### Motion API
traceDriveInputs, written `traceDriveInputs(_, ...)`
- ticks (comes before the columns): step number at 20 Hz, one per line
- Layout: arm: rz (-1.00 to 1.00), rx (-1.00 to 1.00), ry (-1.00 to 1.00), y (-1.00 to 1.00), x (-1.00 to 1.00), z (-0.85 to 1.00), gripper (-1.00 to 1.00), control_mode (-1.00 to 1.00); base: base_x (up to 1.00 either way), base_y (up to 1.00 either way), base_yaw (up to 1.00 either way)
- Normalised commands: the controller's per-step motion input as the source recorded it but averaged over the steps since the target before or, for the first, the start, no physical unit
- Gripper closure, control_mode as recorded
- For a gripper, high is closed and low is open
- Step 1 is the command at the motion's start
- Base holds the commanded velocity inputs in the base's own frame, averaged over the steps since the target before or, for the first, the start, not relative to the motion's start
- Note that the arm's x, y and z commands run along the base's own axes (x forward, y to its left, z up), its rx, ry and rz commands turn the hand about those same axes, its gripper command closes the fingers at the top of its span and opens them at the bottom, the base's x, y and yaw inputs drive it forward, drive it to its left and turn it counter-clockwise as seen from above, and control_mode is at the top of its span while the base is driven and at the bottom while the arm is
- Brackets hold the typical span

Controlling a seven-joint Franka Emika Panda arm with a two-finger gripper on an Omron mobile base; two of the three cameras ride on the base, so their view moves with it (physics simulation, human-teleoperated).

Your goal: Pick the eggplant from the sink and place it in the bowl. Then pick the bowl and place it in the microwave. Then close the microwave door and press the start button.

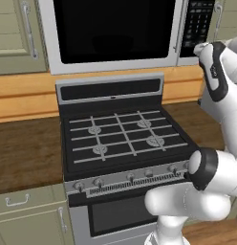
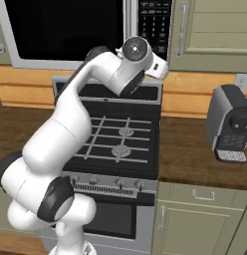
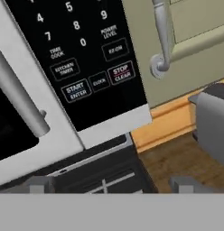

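The microwave (image 1: pixel 115 33) hangs over the black gas stove (image 1: pixel 125 136) with its silver-framed microwave door (image 1: pixel 113 31) shut, and the pincer (image 3: pixel 111 185) hovers close before the glossy black keypad (image 3: pixel 82 63), its two grey tips spread wide apart and holding nothing. Pale green cabinets (image 2: pixel 215 30) with steel handles flank it, above a wooden countertop (image 2: pixel 195 149). From the right, a boxy grey coffee machine (image 2: pixel 230 124) stands on that countertop beside the stove, while the hand camera reads "START" (image 3: pixel 75 90) and "STOP" (image 3: pixel 120 72) on the keys.
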Motion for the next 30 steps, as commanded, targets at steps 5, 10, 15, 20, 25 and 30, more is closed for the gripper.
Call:
traceDriveInputs(5, -0.27, 0.76, -0.07, 0.38, 0.00, 0.09, -1.00, -1.00, 0.00, 0.00, 0.00)
traceDriveInputs(10, -0.21, 0.74, 0.00, 0.24, 0.07, 0.23, -1.00, -1.00, 0.00, 0.00, 0.00)
traceDriveInputs(15, -0.14, 0.65, 0.01, -0.01, 0.40, 0.40, -1.00, -1.00, 0.00, 0.00, 0.00)
traceDriveInputs(20, 0.00, 0.25, -0.01, 0.07, 0.40, 0.03, 1.00, -1.00, 0.00, 0.00, 0.00)
traceDriveInputs(25, 0.05, 0.09, 0.00, -0.02, 0.36, -0.05, 1.00, -1.00, 0.00, 0.00, 0.00)
traceDriveInputs(30, 0.03, 0.00, 0.00, 0.00, 0.27, -0.01, 1.00, -1.00, 0.00, 0.00, 0.00)
